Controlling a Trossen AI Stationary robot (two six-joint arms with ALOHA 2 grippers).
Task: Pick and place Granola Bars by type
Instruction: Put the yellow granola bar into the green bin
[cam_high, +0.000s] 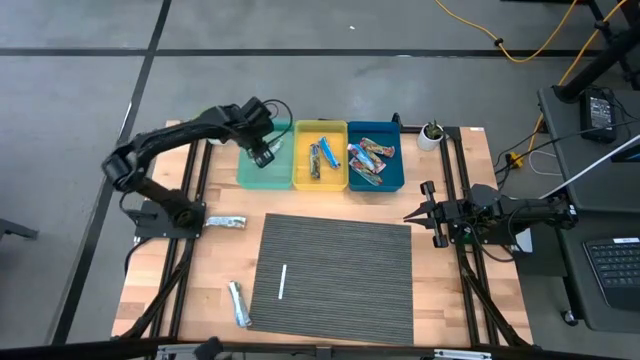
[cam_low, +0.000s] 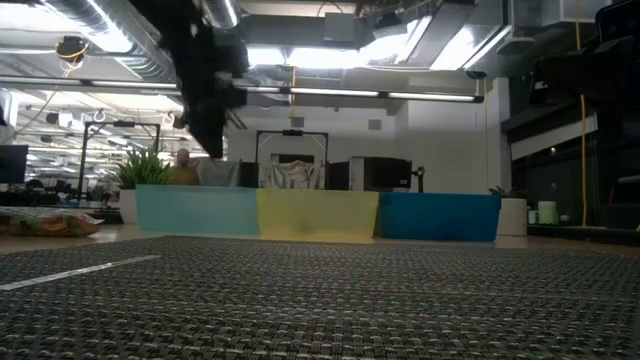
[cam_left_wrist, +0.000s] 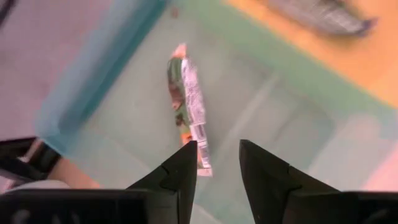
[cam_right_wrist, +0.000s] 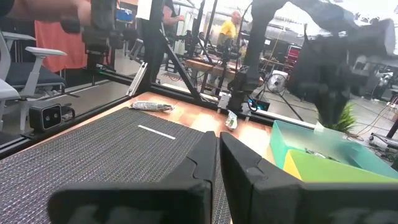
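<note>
Three bins stand in a row at the table's far side: green (cam_high: 262, 165), yellow (cam_high: 320, 155) with a blue-wrapped bar and a darker one, and blue (cam_high: 375, 165) with multicoloured bars. My left gripper (cam_left_wrist: 217, 146) hovers open above the green bin. Below it a silvery bar with green and orange print (cam_left_wrist: 186, 99) lies flat on the bin's floor. Two silvery granola bars lie flat on the wood, one at the left (cam_high: 225, 222) and one at the near left (cam_high: 238, 303). My right gripper (cam_high: 415, 212) waits shut at the mat's right edge.
A dark ribbed mat (cam_high: 335, 278) covers the table's middle, with a thin white stick (cam_high: 283, 282) on it. A small potted plant (cam_high: 430, 133) stands right of the blue bin. Black frame rails run along the left and right sides.
</note>
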